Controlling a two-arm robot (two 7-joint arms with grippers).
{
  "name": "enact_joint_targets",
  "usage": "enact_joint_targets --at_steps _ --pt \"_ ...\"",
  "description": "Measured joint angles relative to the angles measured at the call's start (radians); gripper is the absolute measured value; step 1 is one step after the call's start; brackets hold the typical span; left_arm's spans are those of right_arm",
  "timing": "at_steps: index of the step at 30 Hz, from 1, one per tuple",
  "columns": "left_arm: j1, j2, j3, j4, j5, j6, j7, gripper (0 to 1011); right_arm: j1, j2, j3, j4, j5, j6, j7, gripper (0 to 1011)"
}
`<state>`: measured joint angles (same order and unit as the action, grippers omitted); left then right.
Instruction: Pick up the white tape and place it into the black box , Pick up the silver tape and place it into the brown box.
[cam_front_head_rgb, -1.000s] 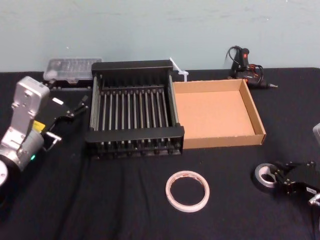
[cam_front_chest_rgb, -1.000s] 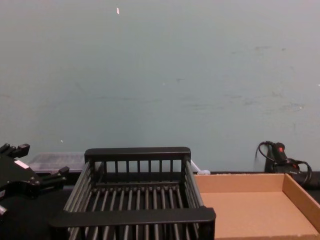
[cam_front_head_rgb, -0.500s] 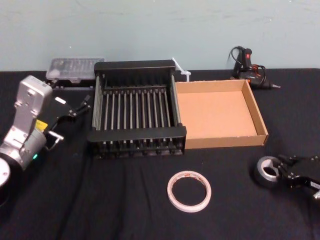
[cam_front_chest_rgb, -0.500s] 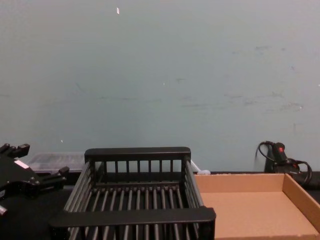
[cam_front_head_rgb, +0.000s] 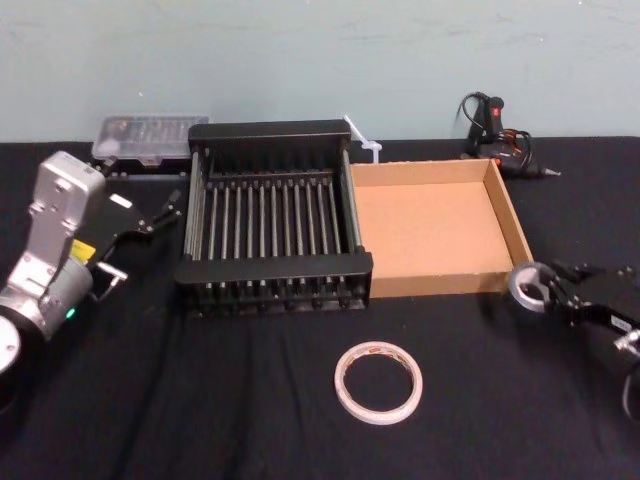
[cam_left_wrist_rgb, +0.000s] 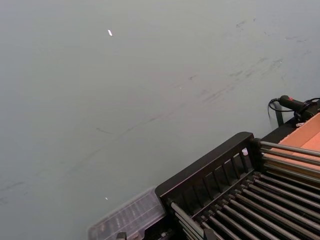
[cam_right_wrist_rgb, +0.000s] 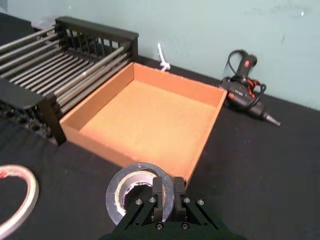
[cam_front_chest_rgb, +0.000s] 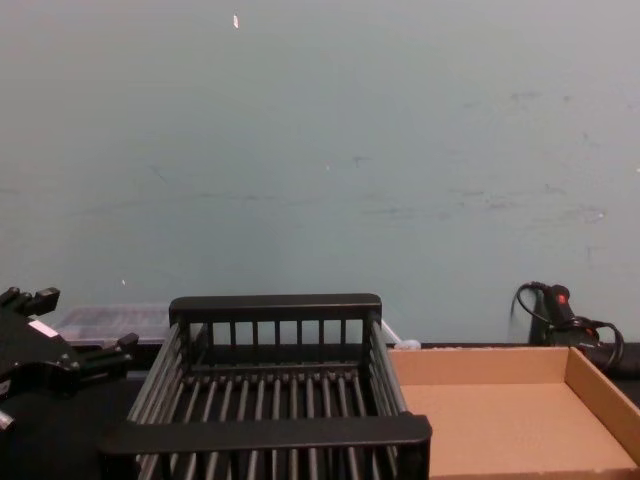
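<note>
The silver tape (cam_front_head_rgb: 527, 286) hangs above the table just off the front right corner of the brown box (cam_front_head_rgb: 440, 283). My right gripper (cam_front_head_rgb: 548, 289) is shut on it. In the right wrist view the fingers (cam_right_wrist_rgb: 159, 190) pinch the wall of the silver tape (cam_right_wrist_rgb: 131, 192), one inside the ring and one outside. The white tape (cam_front_head_rgb: 378, 381) lies flat on the black cloth in front of the boxes. The black box (cam_front_head_rgb: 275, 268) stands left of the brown box, touching it. My left gripper (cam_front_head_rgb: 138, 243) is parked open, left of the black box.
A glue gun (cam_front_head_rgb: 495, 132) with its cord lies behind the brown box. A clear plastic case (cam_front_head_rgb: 150, 135) sits behind the black box at the left, and a small white plastic piece (cam_front_head_rgb: 360, 140) lies between the boxes at the back.
My right gripper has lifted the silver tape off the cloth and carried it up toward the brown box's front right corner. The left arm and the white tape have not moved.
</note>
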<state>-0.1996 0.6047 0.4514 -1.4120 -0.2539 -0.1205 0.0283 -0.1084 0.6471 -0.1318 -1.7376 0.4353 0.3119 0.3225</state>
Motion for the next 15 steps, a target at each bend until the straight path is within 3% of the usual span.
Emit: enact_joint_targets --at_steps 15 --pt "0.000 0.000 0.000 0.000 0.000 0.000 0.000 1001 0.185 -0.097 -0.071 0.118 -0.066 -0.002 -0.024 139"
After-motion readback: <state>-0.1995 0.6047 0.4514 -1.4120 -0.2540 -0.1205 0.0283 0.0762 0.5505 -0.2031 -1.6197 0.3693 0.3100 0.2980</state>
